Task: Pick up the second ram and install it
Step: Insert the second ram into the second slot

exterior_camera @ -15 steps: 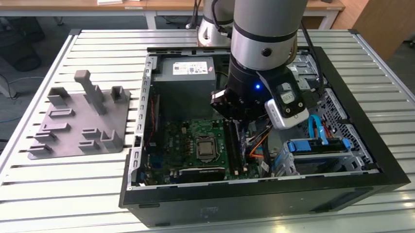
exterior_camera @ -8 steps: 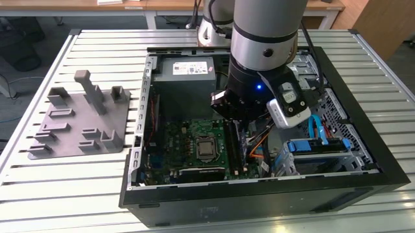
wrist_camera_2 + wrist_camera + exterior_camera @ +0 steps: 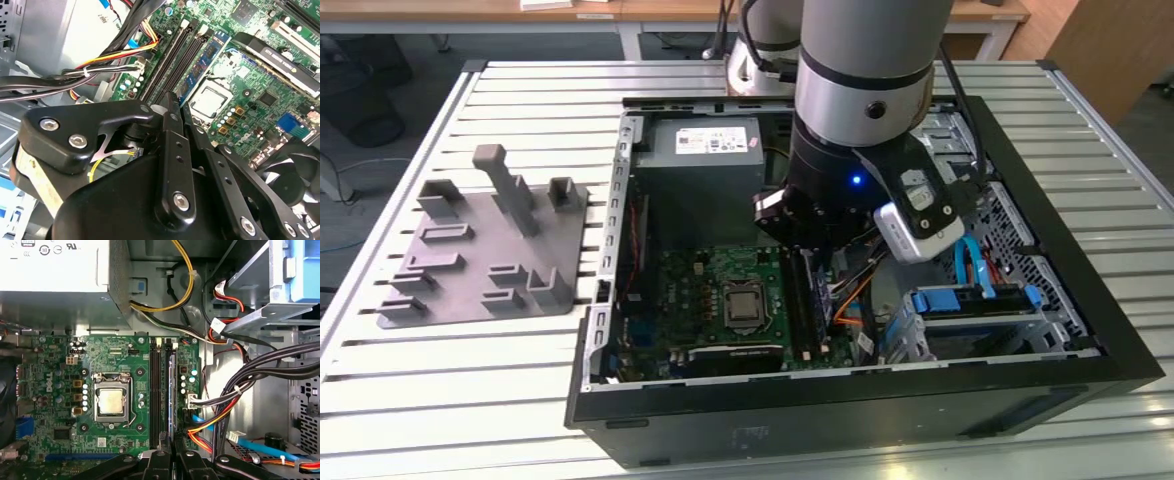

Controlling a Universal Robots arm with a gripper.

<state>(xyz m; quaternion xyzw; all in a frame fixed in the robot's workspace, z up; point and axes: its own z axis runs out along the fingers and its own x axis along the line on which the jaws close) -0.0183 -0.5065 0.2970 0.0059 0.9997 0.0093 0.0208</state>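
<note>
Hanging low inside the computer case [image 3: 854, 395] in the exterior view, the gripper [image 3: 798, 238]. Second wrist view: fingers [image 3: 170, 115] closed together (pinching anything? cannot tell), the second ram [image 3: 200, 67] upright in a slot just ahead. First wrist view: the ram [image 3: 173, 390] runs straight out from the gripper [image 3: 173, 440]

Fixture plate [image 3: 470, 252] sits beside the case [image 3: 854, 402] (exterior view's left).

The arm [image 3: 874, 70] reaches straight down, its gripper [image 3: 175, 100] apparently closed tight.

One computer case [image 3: 854, 415], one fixture plate [image 3: 480, 255], one processor [image 3: 110, 402], one ram stick [image 3: 200, 67].
</note>
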